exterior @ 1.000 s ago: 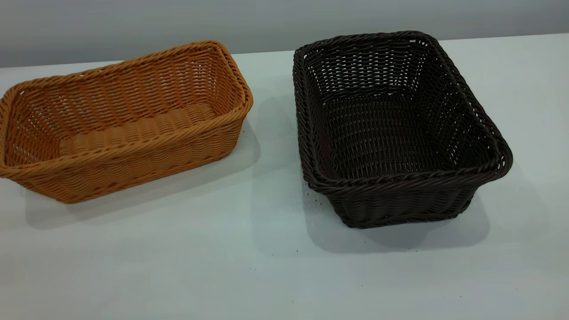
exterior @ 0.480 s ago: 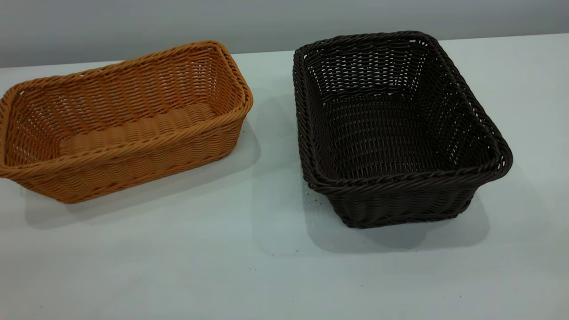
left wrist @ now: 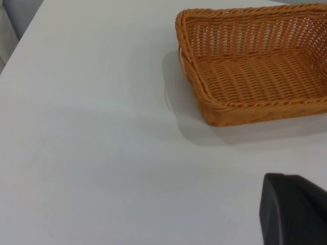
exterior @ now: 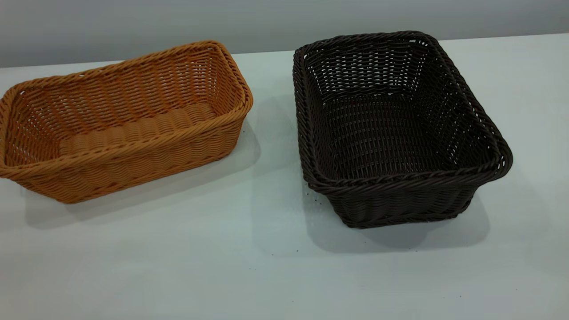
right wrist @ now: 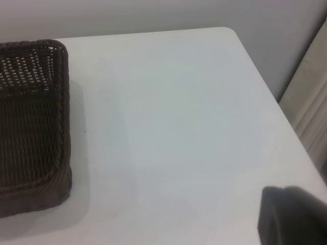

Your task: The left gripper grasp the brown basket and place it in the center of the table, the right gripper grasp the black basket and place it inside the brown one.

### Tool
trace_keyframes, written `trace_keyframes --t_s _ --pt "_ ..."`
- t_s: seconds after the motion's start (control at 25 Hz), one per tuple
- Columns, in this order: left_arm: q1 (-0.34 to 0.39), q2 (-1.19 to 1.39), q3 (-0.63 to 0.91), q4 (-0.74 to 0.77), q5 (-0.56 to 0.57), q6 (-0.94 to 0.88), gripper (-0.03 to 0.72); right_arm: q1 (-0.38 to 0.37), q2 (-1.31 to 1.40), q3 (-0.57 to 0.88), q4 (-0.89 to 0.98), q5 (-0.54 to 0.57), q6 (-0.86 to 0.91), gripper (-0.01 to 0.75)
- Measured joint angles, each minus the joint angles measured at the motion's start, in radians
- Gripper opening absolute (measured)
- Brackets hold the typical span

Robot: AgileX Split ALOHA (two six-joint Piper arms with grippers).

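Observation:
The brown basket stands empty on the left side of the white table; the left wrist view also shows this basket. To the right of it, the black basket stands empty, and one end of it reaches into the right wrist view. Neither arm appears in the exterior view. Only a black part of the left gripper shows, above bare table and apart from the brown basket. A black part of the right gripper shows likewise, well away from the black basket.
A gap of bare tabletop separates the two baskets. A grey wall runs behind the table. The table's corner and edge lie beyond the black basket in the right wrist view.

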Motion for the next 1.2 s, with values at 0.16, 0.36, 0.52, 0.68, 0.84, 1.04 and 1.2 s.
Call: trace_keyframes --t_s 0.16,0.36,0.52,0.68,0.84,1.04,1.2 --pt "0.000 0.000 0.000 0.000 0.000 0.000 -0.001 0.000 0.000 0.000 0.000 0.000 0.000 0.000" --pt "0.000 0.000 0.000 -0.002 0.000 0.000 -0.001 0.000 0.000 0.000 0.001 0.000 0.000 0.000" --pt "0.000 0.000 0.000 0.000 -0.007 0.000 -0.001 0.000 0.000 0.000 0.005 0.000 0.000 0.000" --pt "0.000 0.000 -0.005 -0.001 -0.010 0.000 -0.001 0.000 0.000 0.000 0.026 -0.001 0.002 0.000" --pt "0.000 0.011 -0.059 -0.017 -0.067 0.030 -0.001 0.000 0.000 -0.011 0.111 -0.041 -0.007 0.000" --pt "-0.005 0.105 -0.143 -0.090 -0.057 0.147 -0.001 0.000 0.033 -0.014 0.261 -0.091 -0.136 0.000" --pt "-0.012 0.175 -0.171 -0.131 -0.074 0.163 -0.001 0.000 0.092 -0.014 0.349 -0.114 -0.199 0.000"
